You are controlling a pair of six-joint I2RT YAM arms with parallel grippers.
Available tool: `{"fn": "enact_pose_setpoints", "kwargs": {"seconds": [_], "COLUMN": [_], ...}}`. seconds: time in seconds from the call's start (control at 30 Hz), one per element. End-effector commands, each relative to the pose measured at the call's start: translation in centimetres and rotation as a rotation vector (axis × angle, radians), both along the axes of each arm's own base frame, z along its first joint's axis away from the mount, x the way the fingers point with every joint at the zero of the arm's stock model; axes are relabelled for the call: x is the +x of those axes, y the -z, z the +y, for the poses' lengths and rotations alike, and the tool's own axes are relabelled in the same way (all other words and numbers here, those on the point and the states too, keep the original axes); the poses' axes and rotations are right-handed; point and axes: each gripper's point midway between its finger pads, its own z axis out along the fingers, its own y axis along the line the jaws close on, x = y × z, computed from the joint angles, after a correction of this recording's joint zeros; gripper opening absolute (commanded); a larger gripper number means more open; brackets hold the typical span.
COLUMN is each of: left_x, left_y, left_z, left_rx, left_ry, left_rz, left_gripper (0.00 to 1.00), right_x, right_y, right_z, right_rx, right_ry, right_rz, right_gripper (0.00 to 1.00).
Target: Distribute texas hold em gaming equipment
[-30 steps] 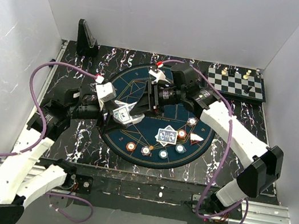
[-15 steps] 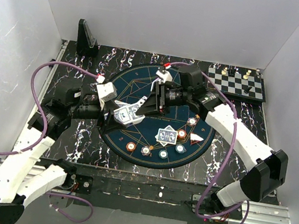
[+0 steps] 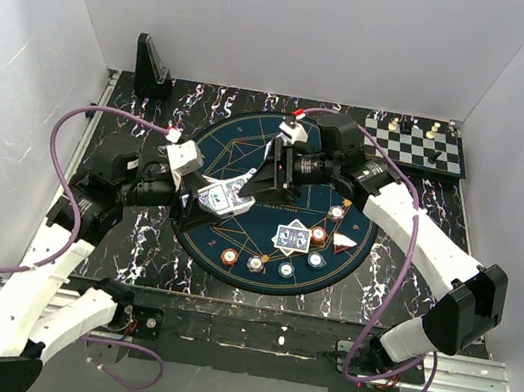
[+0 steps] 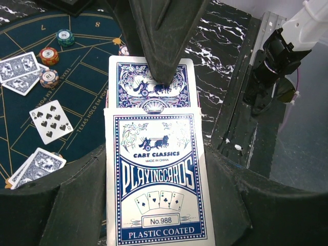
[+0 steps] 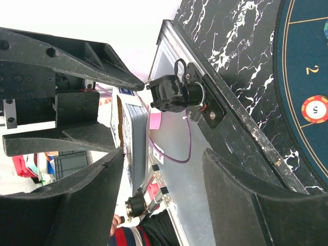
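The left hand (image 3: 198,191) is clamped on the deck (image 4: 159,195) and holds it above the left part of the mat (image 3: 250,148), with the stack of cards partway out of the top of its box. The right hand (image 3: 267,179) meets it over the mat's middle, fingers apart, one finger (image 4: 159,41) resting on the top card's back. This looks like the unboxing step. Dealt cards (image 3: 292,236) and chips (image 3: 256,263) already lie on the mat's near half. The next move probably calls for closing on the raised stack and sliding it free of the box. The right hand's second finger is in plain view, clear of the deck. The right wrist view shows the deck only edge-on.
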Motion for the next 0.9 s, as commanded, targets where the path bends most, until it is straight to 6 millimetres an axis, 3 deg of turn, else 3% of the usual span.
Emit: {"fn": "enact_pose_setpoints", "kwargs": {"seconds": [0.0, 0.17, 0.33, 0.6, 0.87], "left_x": [-0.2, -0.2, -0.2, -0.4, -0.5], "left_y": [-2.8, -2.7, -2.6, -2.5, -2.5], "left_z": [-0.1, -0.1, -0.1, -0.1, -0.1], "left_rx": [-0.045, -0.045, -0.044, -0.046, -0.048], "left_ry": [0.013, 0.012, 0.012, 0.016, 0.022], "left_rz": [-0.083, -0.081, -0.078, -0.076, -0.074], "left_gripper": [0.00, 0.00, 0.00, 0.00, 0.00], "right_x": [-0.5, -0.9, -1.1, -0.6, -0.2], "right_y": [-1.2, -1.1, -0.7, -1.3, -1.7], "right_z": [1.3, 1.9, 1.8, 0.6, -0.3], "right_rx": [0.034, 0.058, 0.052, 0.061, 0.071], "right_ry": [-0.038, -0.048, -0.046, 0.003, 0.027], "right_rz": [-0.033, -0.007, 0.007, 0.011, 0.008], "right_gripper": [0.70, 0.63, 0.44, 0.21, 0.22]}}
